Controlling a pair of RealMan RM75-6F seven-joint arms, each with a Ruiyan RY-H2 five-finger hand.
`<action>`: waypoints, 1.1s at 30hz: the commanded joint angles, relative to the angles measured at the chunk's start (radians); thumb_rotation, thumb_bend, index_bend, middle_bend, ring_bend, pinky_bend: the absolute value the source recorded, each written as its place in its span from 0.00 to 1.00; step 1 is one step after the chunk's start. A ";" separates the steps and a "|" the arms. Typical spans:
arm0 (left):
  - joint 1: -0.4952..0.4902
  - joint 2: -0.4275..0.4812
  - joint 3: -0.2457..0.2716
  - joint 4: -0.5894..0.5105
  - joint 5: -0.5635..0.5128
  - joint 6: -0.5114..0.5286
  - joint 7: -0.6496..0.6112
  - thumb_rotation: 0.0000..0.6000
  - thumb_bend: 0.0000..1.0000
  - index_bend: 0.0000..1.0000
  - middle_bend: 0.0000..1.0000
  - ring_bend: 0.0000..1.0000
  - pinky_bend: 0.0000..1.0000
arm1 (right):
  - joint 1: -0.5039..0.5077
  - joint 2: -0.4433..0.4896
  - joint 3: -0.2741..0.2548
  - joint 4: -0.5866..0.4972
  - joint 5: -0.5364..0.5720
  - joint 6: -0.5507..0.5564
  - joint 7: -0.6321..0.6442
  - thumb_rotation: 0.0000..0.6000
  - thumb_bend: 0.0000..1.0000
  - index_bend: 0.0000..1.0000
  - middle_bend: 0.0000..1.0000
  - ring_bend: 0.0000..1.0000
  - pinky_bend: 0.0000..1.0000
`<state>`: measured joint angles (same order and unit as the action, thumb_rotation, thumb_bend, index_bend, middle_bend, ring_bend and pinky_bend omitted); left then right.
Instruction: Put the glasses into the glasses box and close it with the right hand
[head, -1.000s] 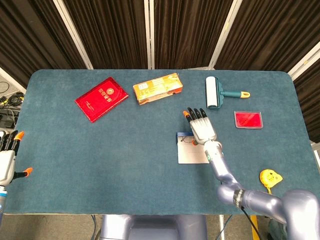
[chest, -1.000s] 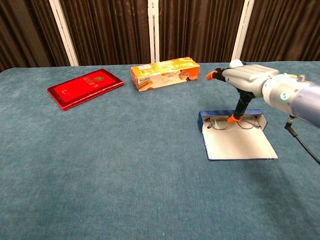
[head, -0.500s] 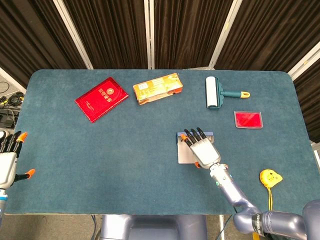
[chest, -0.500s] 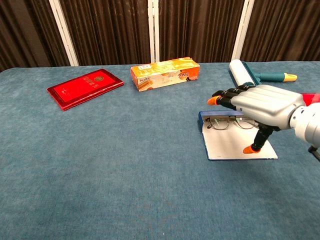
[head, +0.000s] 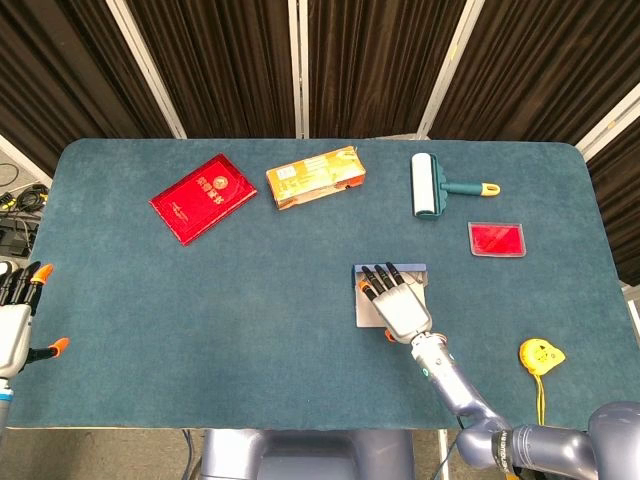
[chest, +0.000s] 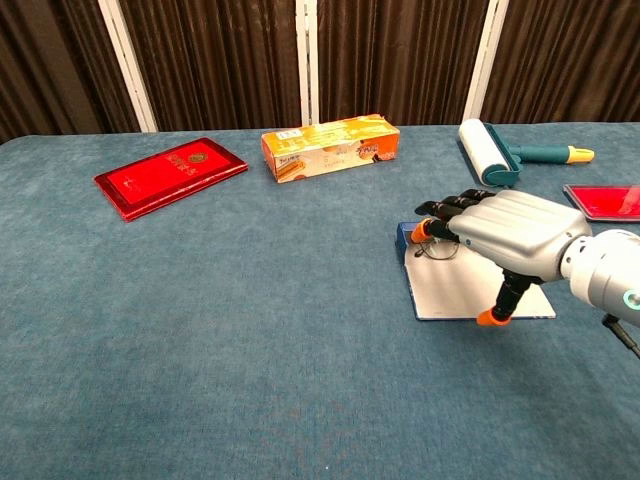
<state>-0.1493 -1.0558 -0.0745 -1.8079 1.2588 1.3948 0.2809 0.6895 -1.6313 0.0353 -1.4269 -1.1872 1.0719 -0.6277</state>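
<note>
- Left hand (head: 12, 322) sits at the far left edge of the head view, off the table (head: 250, 320), fingers spread apart and holding nothing.
- Red booklet (head: 203, 198) lies flat on the table's far left part, and an orange carton (head: 314, 177) lies just to its right, apart from it.
- Glasses box (chest: 470, 285) lies open near the table's middle-right, its white lid flat on the cloth toward the robot and its blue tray on the far side.
- Glasses (chest: 437, 249) rest in that blue tray; only their left part shows in the chest view, the rest hidden behind the hand.
- Right hand (chest: 505, 235) hovers palm-down over the box, fingers extended and apart, gripping nothing; its thumb points down toward the lid's near edge, though whether it touches I cannot tell.
- Lint roller (head: 430, 185) lies further back, a flat red card (head: 496, 239) to its right, and a yellow tape measure (head: 540, 355) near the right front edge.
</note>
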 joint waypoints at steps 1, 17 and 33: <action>-0.001 -0.001 -0.001 0.001 -0.002 -0.001 0.001 1.00 0.00 0.00 0.00 0.00 0.00 | -0.003 -0.011 0.003 0.018 0.001 -0.009 0.000 1.00 0.04 0.19 0.00 0.00 0.00; -0.004 -0.010 -0.003 0.008 -0.016 -0.007 0.017 1.00 0.00 0.00 0.00 0.00 0.00 | -0.013 -0.047 0.010 0.101 -0.018 -0.039 0.019 1.00 0.04 0.19 0.00 0.00 0.00; -0.007 -0.014 -0.004 0.013 -0.024 -0.011 0.024 1.00 0.00 0.00 0.00 0.00 0.00 | -0.024 -0.063 0.022 0.141 -0.041 -0.048 0.041 1.00 0.24 0.25 0.00 0.00 0.00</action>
<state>-0.1568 -1.0703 -0.0784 -1.7950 1.2353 1.3840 0.3044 0.6660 -1.6955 0.0566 -1.2855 -1.2274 1.0234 -0.5873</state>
